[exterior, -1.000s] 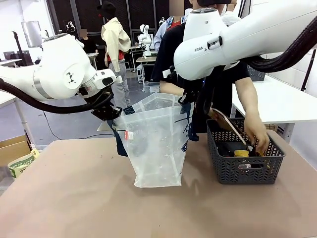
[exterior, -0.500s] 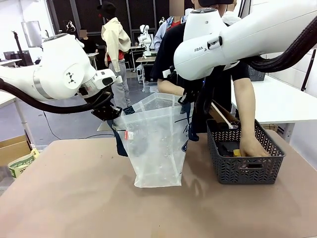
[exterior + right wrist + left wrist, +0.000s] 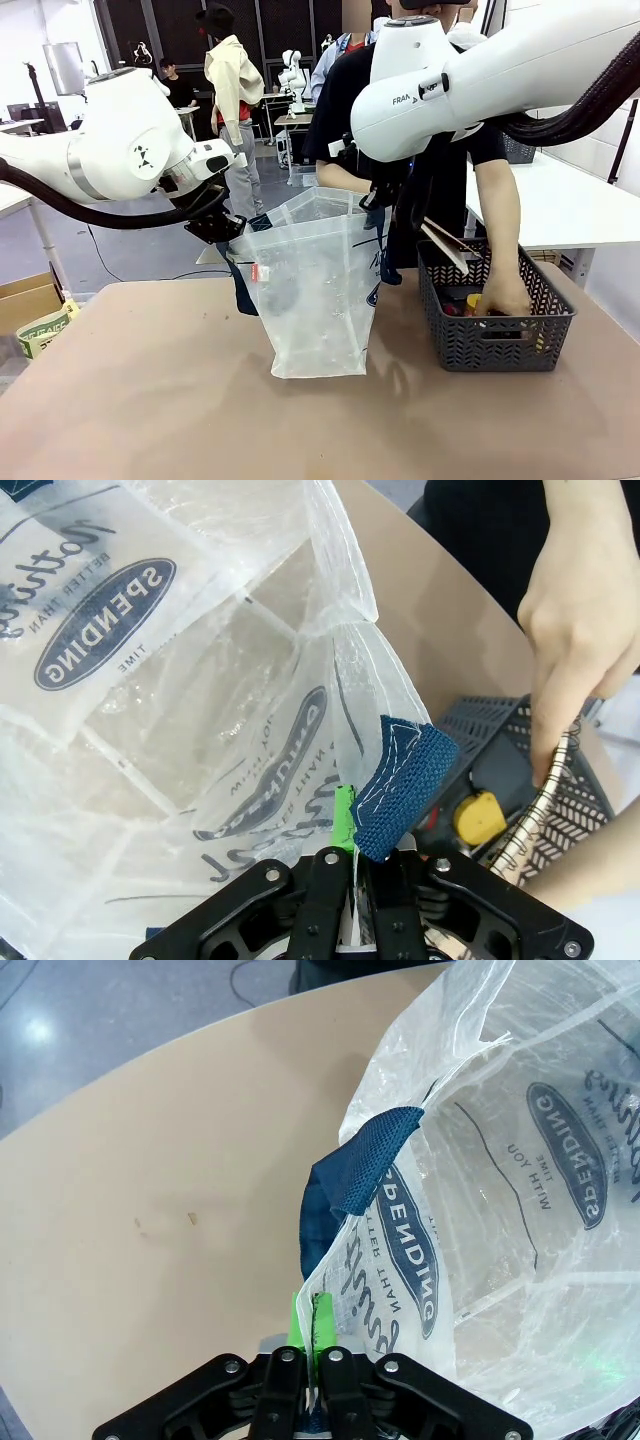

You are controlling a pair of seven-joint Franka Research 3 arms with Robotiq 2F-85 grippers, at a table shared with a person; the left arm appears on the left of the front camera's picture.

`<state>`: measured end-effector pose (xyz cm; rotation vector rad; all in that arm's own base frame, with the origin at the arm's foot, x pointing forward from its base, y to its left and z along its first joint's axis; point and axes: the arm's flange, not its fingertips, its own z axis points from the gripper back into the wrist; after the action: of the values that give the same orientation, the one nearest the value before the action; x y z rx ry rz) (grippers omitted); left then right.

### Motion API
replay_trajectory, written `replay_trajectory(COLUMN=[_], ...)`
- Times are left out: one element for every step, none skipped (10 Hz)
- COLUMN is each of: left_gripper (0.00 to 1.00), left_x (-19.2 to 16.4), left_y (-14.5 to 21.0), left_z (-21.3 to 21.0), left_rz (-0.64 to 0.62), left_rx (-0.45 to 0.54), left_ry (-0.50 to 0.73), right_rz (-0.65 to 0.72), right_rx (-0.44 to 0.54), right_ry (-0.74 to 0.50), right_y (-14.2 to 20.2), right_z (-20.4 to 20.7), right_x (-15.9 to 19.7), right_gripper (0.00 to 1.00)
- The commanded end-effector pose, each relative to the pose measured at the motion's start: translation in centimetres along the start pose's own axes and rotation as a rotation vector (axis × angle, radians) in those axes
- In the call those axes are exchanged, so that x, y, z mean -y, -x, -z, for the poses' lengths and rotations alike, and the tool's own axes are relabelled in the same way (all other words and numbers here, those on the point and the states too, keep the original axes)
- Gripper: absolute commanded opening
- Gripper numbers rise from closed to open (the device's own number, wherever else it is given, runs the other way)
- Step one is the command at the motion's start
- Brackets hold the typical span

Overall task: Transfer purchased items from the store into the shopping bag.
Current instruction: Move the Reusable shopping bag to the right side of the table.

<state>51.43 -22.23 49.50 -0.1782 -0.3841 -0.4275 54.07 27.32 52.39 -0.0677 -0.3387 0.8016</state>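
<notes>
Jaws of the left gripper (image 3: 312, 1345) and right gripper (image 3: 350, 852) are closed tight on opposite rims of the shopping bag (image 3: 315, 290), which is held open, apparently empty, beside the store basket (image 3: 495, 345), into which a person's hand (image 3: 505, 297) is dipped, so the transfer is judged barely begun.

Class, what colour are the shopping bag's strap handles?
Strap handles: navy blue, clearest in the right wrist view.

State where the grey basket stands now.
Front view: the basket stands on the right of the table, beside the shopping bag, with a person's hand inside it.
</notes>
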Motion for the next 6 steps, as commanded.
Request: replay_trajectory(left_gripper=[0.0, 0.0, 0.0, 0.0, 0.0, 0.0], left_x=[-0.2, 0.0, 0.3, 0.5, 0.8, 1.0], left_y=[0.0, 0.0, -0.2, -0.3, -0.4, -0.6], left_z=[-0.1, 0.0, -0.5, -0.8, -0.9, -1.0], left_rz=[-0.009, 0.0, 0.013, 0.032, 0.059, 0.082], left_rx=[0.001, 0.0, -0.004, -0.011, -0.015, -0.02], left_ry=[-0.001, 0.0, -0.027, -0.042, -0.052, -0.069], right_rz=[0.006, 0.006, 0.006, 0.006, 0.006, 0.006], right_rx=[-0.006, -0.006, -0.006, -0.006, -0.006, -0.006], right_ry=[-0.001, -0.001, -0.001, -0.001, -0.001, -0.001], right_y=[0.2, 0.2, 0.2, 0.2, 0.2, 0.2], right_z=[0.2, 0.2, 0.2, 0.2, 0.2, 0.2], right_x=[0.1, 0.1, 0.1, 0.1, 0.1, 0.1], right_gripper=[0.0, 0.0, 0.0, 0.0, 0.0, 0.0])
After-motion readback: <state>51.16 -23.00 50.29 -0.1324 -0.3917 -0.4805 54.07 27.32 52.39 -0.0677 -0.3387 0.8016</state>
